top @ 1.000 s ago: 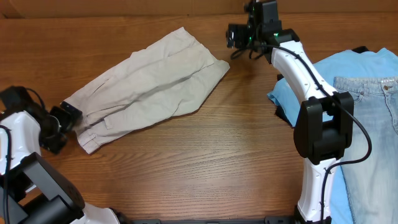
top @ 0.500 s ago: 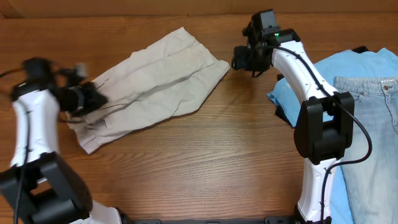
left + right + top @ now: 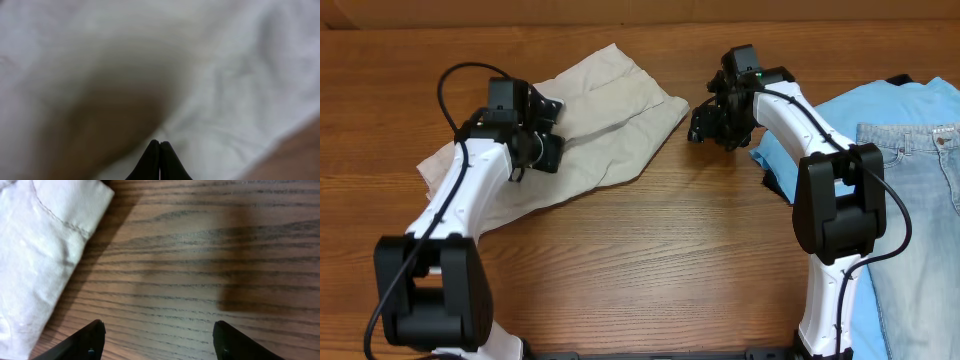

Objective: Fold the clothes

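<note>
The beige shorts (image 3: 610, 110) lie spread aslant at the table's back left. My left gripper (image 3: 542, 150) is over their middle, jaws pressed together. In the left wrist view the shut fingertips (image 3: 159, 142) are above the pale cloth (image 3: 235, 75), which bulges up around a shadowed hollow; no fabric is pinched between them. My right gripper (image 3: 705, 125) hovers just off the shorts' right hem. In its wrist view it stands open (image 3: 160, 330) over bare wood, with the hem corner (image 3: 40, 245) at the left, untouched.
A light blue T-shirt (image 3: 880, 105) lies at the right with pale denim jeans (image 3: 920, 200) on top of it, close behind the right arm. Bare wood table (image 3: 650, 260) stretches across the front.
My left gripper swung right from the shorts' left end and shut over their middle; the lower left corner no longer shows. The right gripper came down and toward the hem.
</note>
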Tool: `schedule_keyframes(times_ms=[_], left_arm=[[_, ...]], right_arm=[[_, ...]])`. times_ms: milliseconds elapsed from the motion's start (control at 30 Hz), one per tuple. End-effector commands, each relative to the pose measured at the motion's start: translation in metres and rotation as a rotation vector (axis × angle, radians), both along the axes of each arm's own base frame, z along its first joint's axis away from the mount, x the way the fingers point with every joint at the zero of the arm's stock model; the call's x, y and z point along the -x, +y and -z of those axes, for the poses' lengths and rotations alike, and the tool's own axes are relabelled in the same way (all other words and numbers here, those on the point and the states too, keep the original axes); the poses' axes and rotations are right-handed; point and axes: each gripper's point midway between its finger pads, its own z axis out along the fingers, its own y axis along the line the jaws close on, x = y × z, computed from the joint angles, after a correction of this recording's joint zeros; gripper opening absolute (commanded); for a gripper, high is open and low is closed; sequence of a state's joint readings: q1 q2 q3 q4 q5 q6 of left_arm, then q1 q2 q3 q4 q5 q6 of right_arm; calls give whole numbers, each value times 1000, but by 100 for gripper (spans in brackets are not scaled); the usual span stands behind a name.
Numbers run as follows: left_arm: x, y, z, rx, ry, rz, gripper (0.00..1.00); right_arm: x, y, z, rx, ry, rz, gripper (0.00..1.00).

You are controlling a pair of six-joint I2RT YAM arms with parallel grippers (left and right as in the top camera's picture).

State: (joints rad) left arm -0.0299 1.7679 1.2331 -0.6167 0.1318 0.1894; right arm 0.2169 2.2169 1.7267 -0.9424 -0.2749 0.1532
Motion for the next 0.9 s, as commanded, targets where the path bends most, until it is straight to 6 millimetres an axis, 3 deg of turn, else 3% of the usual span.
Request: schedule_keyframes(times_ms=[0,67,133,267,367,467,500,567,633,867], left_arm=[[-6,42,32,-65,40,-154,4],[-13,56,45,-53,44,-192,4],[-21,71,45,-48,46,-248,4],[-46,105,-2,8,-17,-421,5],[-66,93,-56,174,-73,-362,8],[-69,55,-97,312,-93,-165,12],[-66,41,-102,325,-92,-94,15],[-60,21,-99,301,-74,-4,16],[-52,1,-82,240,-37,104,16],[-47,-71,7,154,81,318,9]], right_arm=[[-1,3,-13,-17,-28,-7,72],[-1,3,-13,-17,-28,-7,72],[-1,3,-13,-17,-28,-7,71],[-1,3,-13,-17,-28,-7,71],[-1,3,-13,-17,-28,-7,71],[-1,3,-13,-17,-28,-7,71],[-1,3,-13,-17,-29,-7,72],[-1,3,-13,-17,-28,-6,72],[-1,3,-13,-18,-27,-5,72],[4,2,-12,-13,-7,-3,74]])
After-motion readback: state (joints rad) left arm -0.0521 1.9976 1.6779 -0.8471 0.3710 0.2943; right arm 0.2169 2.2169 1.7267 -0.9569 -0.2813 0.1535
